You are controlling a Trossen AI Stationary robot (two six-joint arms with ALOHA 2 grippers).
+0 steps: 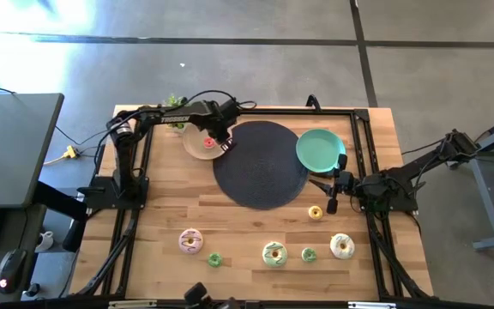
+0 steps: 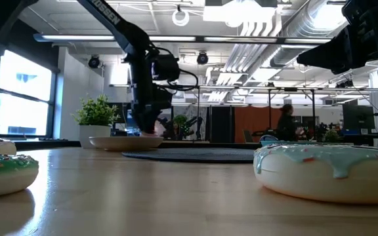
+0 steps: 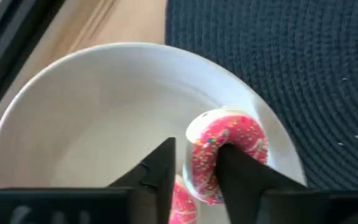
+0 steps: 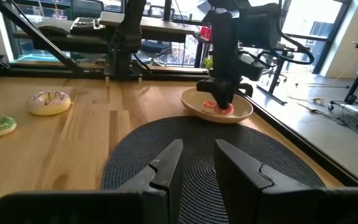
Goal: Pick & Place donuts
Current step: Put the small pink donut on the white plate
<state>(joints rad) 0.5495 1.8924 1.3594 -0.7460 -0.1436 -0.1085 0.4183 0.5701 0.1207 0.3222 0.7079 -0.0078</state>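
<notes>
A pink sprinkled donut (image 3: pixel 229 134) is over the round beige plate (image 3: pixel 92 118) at the table's far left of centre, beside the black mat (image 1: pixel 260 163). My left gripper (image 3: pixel 194 149) is opening around it, low over the plate (image 1: pixel 197 146). My right gripper (image 4: pixel 197 158) is open and empty at the mat's right edge (image 1: pixel 333 199), near the teal plate (image 1: pixel 320 148). Several other donuts lie flat on the wood near the front: a small yellow one (image 1: pixel 316 212), a pink-white one (image 1: pixel 190 240) and a large green-white one (image 1: pixel 274 253). My left gripper is letting go of one side of the pink donut's ring (image 3: pixel 205 168) between its two fingers. One fingertip (image 3: pixel 235 163) stands in the donut's hole and the other (image 3: pixel 160 163) is outside the ring. The fingers point down from above. The donut stands on edge; whether it touches the plate I cannot tell.
A small potted plant (image 2: pixel 97 115) stands at the far left beyond the beige plate. Two small green donuts (image 1: pixel 214 259) (image 1: pixel 308 255) and a white-teal one (image 1: pixel 342 246) lie near the front edge. Black frame rails (image 1: pixel 135 197) run along the table's sides.
</notes>
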